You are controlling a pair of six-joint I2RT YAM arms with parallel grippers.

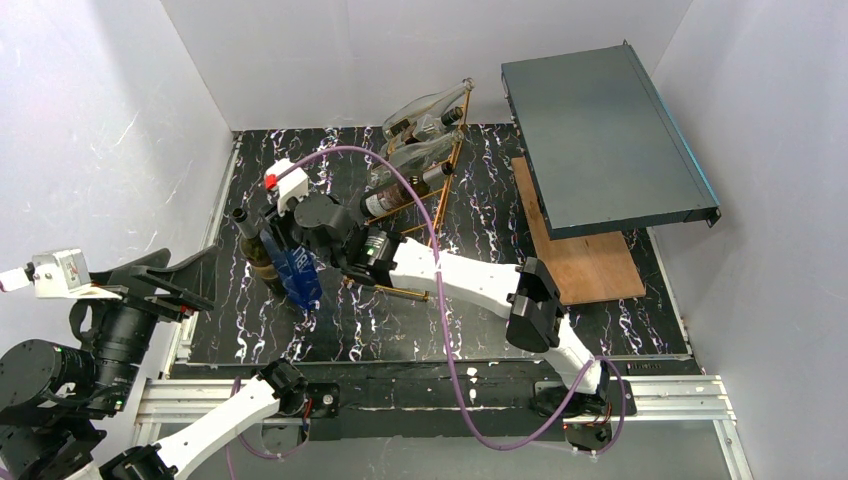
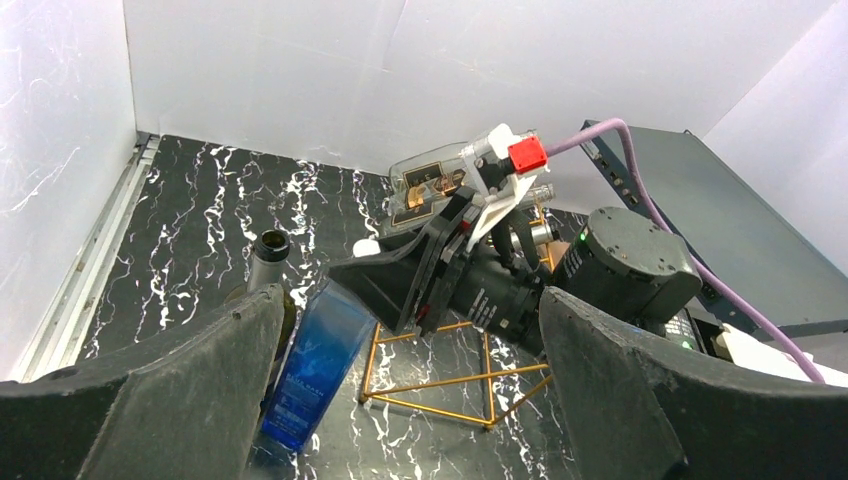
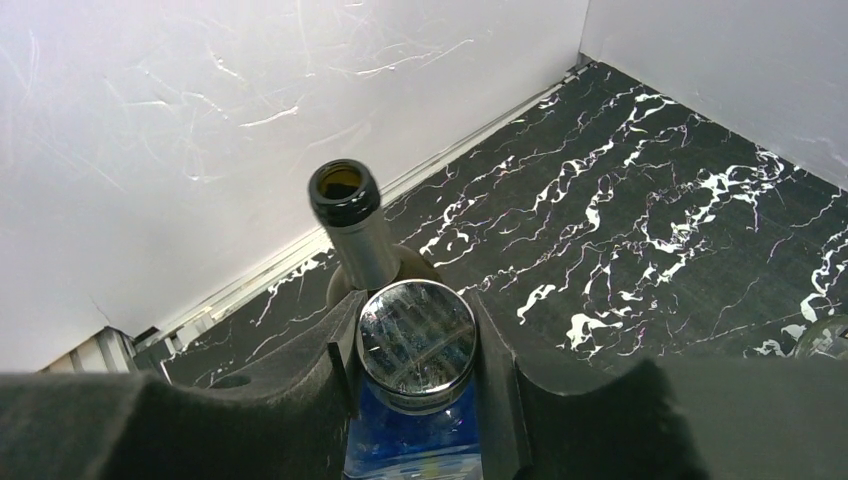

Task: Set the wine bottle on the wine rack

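Note:
My right gripper (image 1: 288,243) is shut on the neck of a blue square bottle (image 1: 299,275), just under its silver cap (image 3: 416,345). The bottle (image 2: 310,370) hangs tilted, its base at or near the table. A dark green open bottle (image 1: 252,250) stands right beside it on the left, and also shows in the right wrist view (image 3: 345,195). The copper-gold wire wine rack (image 1: 402,292) runs from beside the right gripper to the back; its near end shows in the left wrist view (image 2: 455,381). My left gripper (image 1: 165,285) is open and empty, off the table's left edge.
Three clear bottles (image 1: 425,105) and a dark one (image 1: 400,195) lie on the rack. A dark flat box (image 1: 600,140) rests tilted over a wooden board (image 1: 590,265) at the right. White walls close the left, back and right sides.

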